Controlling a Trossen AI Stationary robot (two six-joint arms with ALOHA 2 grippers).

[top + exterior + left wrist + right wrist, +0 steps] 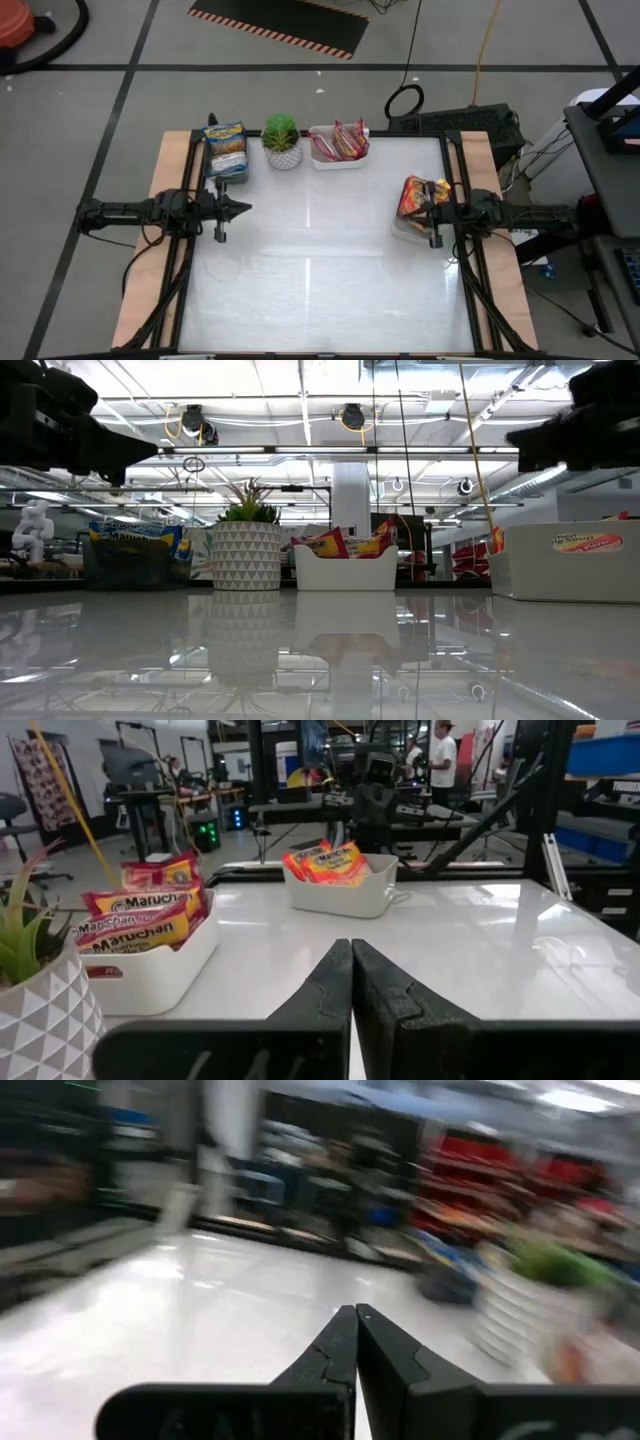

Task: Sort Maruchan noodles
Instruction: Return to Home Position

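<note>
The Maruchan noodles sit in three trays. Blue-trimmed packets [226, 140] fill the grey tray [222, 165] at the far left. Red-trimmed packets [343, 140] stand in the white tray [322, 158] at the far middle, also seen as red packets [135, 915] in the left wrist view. Orange-trimmed packets [412, 193] lie in the white tray [400, 230] at the right, also seen as orange packets [325, 860]. My left gripper [246, 208] [352, 952] is shut, held over the table's left side near the grey tray. My right gripper [430, 210] [356, 1316] is shut, above the right tray's edge. Neither holds a packet.
A small potted green plant [282, 140] [247, 545] stands between the grey tray and the far white tray. The glossy white tabletop [320, 270] stretches across the middle and near side. In the room beyond the table a person [440, 760] stands among desks and shelves.
</note>
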